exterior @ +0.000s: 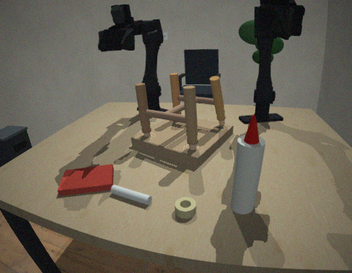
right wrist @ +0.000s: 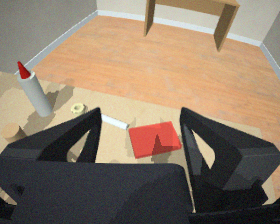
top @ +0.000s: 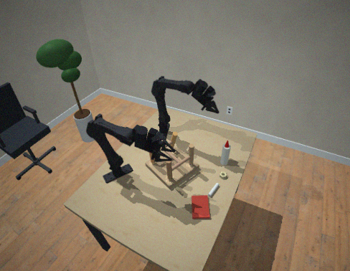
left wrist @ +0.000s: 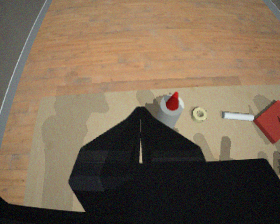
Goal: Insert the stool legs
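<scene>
Seen upside down on the table: the stool, with seat down and all four legs up. Near the bottom of the front leg, a thin bit showing above the seat. Same thin bit under the leg with a lean, and under the side leg. Too hard to tell at the foot of the back leg. So not all pushed in yet.

On the left gripper, fingers pressed together, with nothing in between. High up, well apart from the legs, out toward the wall side. On the right gripper, fingers spread wide, also holding nothing. High up too, with no touch on a leg to be seen.

Step in hand, most likely: getting ready for a push. Next, bring the shut left fingers over the top of one leg, then press straight down until the fat part sits on the seat. Best to push slowly and in line with the leg. With a push off to one side, a risk of a slip, a tilt or a slide. Also wise to miss the glue bottle.
</scene>
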`<action>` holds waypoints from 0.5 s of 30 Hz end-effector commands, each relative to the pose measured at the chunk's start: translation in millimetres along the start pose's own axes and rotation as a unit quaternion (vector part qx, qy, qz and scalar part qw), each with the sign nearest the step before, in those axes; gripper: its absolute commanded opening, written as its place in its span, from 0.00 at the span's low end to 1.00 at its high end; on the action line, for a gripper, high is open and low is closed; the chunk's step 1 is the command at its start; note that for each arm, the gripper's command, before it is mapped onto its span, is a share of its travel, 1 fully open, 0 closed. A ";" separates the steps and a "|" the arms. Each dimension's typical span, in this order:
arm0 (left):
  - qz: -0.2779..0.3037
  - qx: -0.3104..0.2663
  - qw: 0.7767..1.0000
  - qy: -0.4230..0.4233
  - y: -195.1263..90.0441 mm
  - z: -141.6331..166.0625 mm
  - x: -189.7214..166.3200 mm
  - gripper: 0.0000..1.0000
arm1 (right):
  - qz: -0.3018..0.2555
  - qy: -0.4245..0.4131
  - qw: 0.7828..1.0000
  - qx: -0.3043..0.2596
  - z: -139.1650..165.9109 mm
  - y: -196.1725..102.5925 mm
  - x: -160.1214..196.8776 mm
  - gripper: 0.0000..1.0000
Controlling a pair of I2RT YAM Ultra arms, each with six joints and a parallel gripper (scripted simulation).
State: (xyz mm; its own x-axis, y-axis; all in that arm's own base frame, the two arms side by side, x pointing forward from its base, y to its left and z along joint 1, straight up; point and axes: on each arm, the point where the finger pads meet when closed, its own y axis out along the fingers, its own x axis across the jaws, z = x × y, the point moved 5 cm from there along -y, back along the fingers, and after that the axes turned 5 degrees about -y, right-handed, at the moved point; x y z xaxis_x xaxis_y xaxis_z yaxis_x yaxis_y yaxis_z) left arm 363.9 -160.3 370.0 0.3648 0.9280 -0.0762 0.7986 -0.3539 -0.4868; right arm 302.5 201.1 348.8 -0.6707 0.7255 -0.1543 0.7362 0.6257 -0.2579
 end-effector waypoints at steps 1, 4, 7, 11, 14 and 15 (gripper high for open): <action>0.019 0.058 0.998 0.012 1.1 3.9 -23.3 0.00 | -0.066 -0.022 0.998 0.012 -5.1 9.1 33.5 0.69; 0.040 0.095 0.994 0.029 6.3 10.5 -46.4 0.00 | -0.115 -0.037 0.992 0.021 -2.6 13.6 63.8 0.69; 0.046 0.107 0.993 0.035 7.7 13.0 -53.9 0.00 | -0.131 -0.042 0.990 0.024 -1.6 14.5 73.9 0.69; 0.066 0.152 0.984 0.060 11.0 23.0 -82.4 0.00 | -0.191 -0.062 0.979 0.032 1.1 15.0 112.8 0.69; 0.089 0.188 0.975 0.080 11.3 33.3 -107.3 0.00 | -0.243 -0.079 0.966 0.042 6.9 12.6 144.8 0.69; 0.094 0.200 0.971 0.088 11.0 36.8 -114.5 0.00 | -0.259 -0.085 0.961 0.046 9.1 11.4 155.1 0.69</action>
State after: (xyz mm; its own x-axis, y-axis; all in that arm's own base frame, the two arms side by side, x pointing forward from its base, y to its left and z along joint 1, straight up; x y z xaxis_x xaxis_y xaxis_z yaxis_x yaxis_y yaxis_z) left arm 330.1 -254.7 340.0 0.5590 0.8270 -0.0598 0.5443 -0.4204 -0.7260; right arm 225.5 299.7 313.6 -0.9203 0.3644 -0.1420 0.3902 0.8306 -0.3973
